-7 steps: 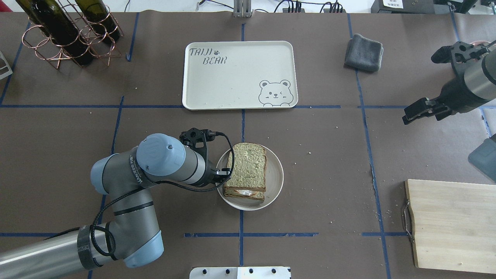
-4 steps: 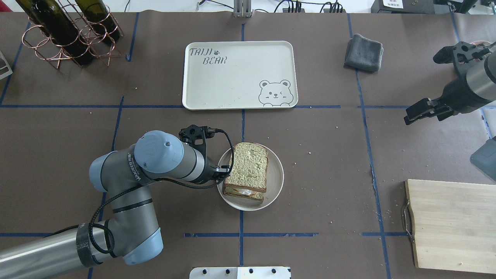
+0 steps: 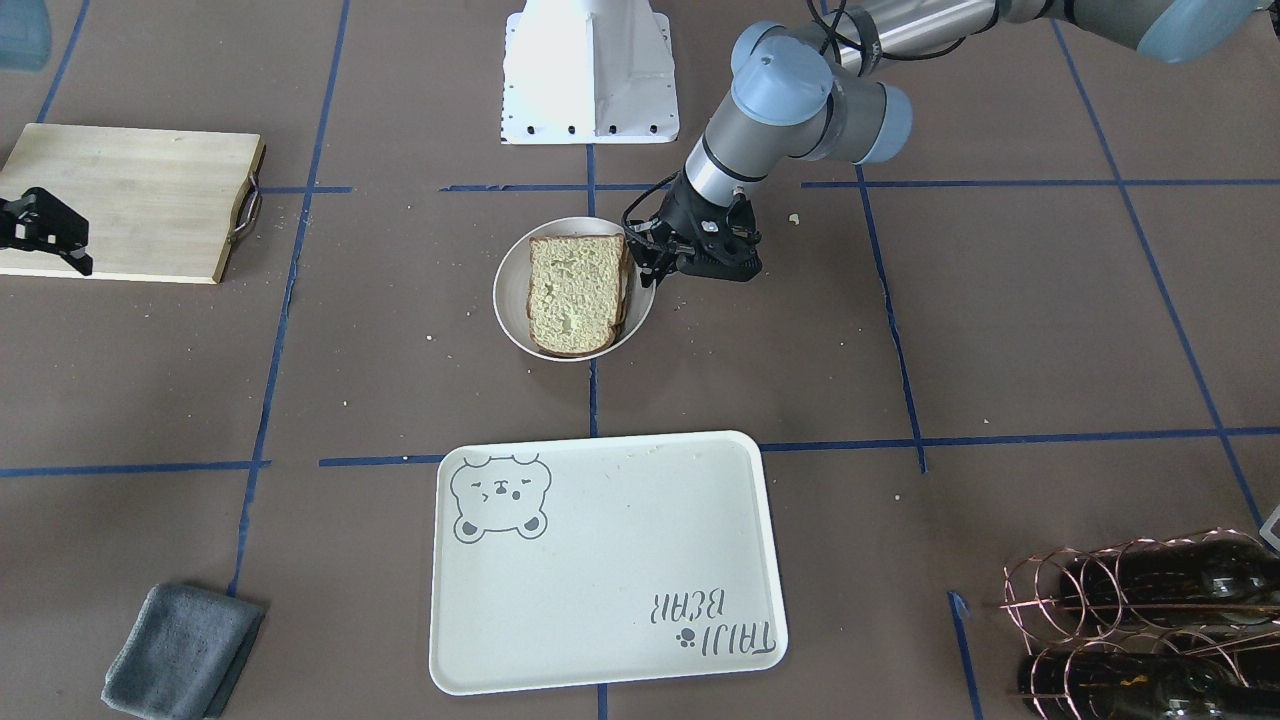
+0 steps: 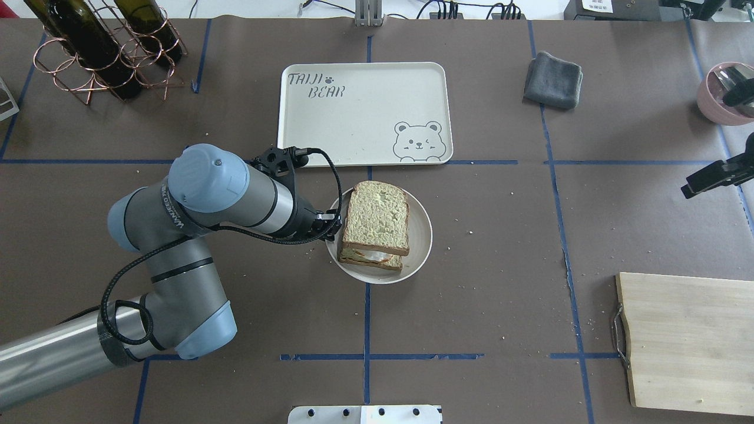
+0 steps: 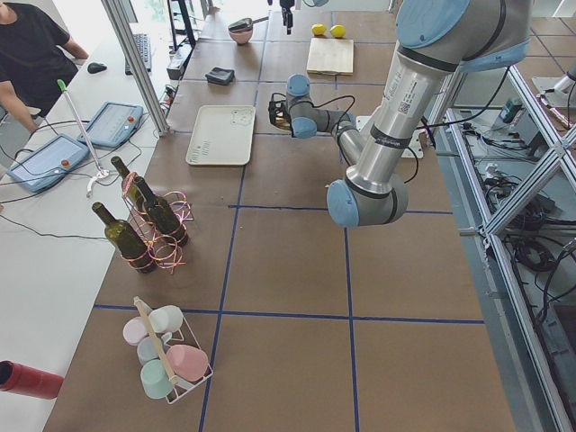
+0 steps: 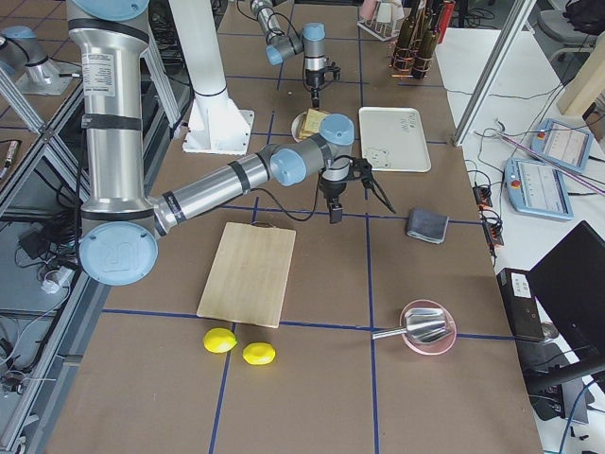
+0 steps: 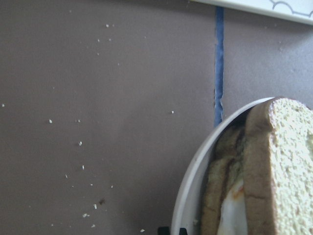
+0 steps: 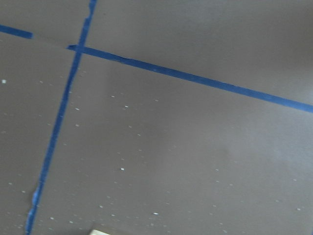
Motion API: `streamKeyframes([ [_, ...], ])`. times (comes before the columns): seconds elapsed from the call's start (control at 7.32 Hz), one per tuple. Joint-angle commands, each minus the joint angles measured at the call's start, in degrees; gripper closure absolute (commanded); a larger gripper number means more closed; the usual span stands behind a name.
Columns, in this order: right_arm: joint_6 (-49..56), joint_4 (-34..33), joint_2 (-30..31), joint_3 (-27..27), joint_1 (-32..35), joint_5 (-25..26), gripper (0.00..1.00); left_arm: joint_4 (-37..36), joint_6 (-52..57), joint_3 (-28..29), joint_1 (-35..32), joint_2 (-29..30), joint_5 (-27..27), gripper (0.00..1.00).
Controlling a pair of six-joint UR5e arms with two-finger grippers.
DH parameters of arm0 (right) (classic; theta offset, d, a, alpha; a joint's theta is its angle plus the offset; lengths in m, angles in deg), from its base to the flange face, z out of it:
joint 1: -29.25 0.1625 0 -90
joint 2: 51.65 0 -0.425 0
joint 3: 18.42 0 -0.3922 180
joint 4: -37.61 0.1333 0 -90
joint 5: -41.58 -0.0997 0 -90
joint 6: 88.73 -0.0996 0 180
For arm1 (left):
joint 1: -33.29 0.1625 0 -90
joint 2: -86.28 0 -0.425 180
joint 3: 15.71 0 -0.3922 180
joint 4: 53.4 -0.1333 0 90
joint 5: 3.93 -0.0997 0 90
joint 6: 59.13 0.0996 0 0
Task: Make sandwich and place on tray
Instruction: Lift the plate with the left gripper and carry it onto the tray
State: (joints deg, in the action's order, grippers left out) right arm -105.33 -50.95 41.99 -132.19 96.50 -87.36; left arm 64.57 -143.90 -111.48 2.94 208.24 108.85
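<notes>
The sandwich, two bread slices with a white egg between them, lies on a small round white plate. It also shows in the front view and the left wrist view. My left gripper is shut on the plate's left rim. The plate sits just in front of the cream bear tray, whose near edge is a short gap away. The tray holds nothing. My right gripper is far to the right, away from the plate, empty, with its fingers wide open.
A grey folded cloth lies right of the tray. A wooden cutting board is at the front right, a wine bottle rack at the back left, and a pink bowl at the far right edge.
My left gripper has carried the plate with the sandwich forward toward the tray. My right arm has pulled back to the right.
</notes>
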Motion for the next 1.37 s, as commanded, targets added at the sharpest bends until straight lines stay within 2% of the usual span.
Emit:
streamKeyframes([
  [0.0, 8.49, 0.06, 4.43, 3.63, 7.59, -1.74, 0.0, 3.91, -15.34, 1.45, -1.81, 1.86, 1.12, 1.0],
  [0.14, 8.51, 0.49, 4.63, 6.86, 11.63, -7.33, 0.0, 6.36, -24.12, 4.86, -2.42, 4.48, 0.86, 1.0],
  [0.27, 7.64, 0.76, 4.11, 8.98, 12.97, -9.21, 0.0, 7.87, -30.39, 8.89, -3.56, 7.29, 0.69, 1.0],
  [0.55, 7.63, 0.94, 3.31, 9.36, 13.86, -8.88, 0.0, 7.8, -35.71, 14.7, -5.5, 10.47, -5.78, 1.0],
  [0.82, 7.54, 0.94, 2.79, 9.44, 15.88, -8.7, 0.0, 11.46, -40.44, 24.27, -6.91, 14.25, -12.2, 1.0],
  [0.96, 7.54, 0.85, 2.87, 9.62, 15.97, -8.7, 0.0, 13.83, -40.64, 28.93, -7.61, 15.92, -13.63, 1.0],
  [1.23, 7.54, 0.76, 2.87, 9.88, 16.33, -8.97, 0.0, 14.91, -40.56, 32.21, -7.53, 16.89, -14.87, 1.0],
])
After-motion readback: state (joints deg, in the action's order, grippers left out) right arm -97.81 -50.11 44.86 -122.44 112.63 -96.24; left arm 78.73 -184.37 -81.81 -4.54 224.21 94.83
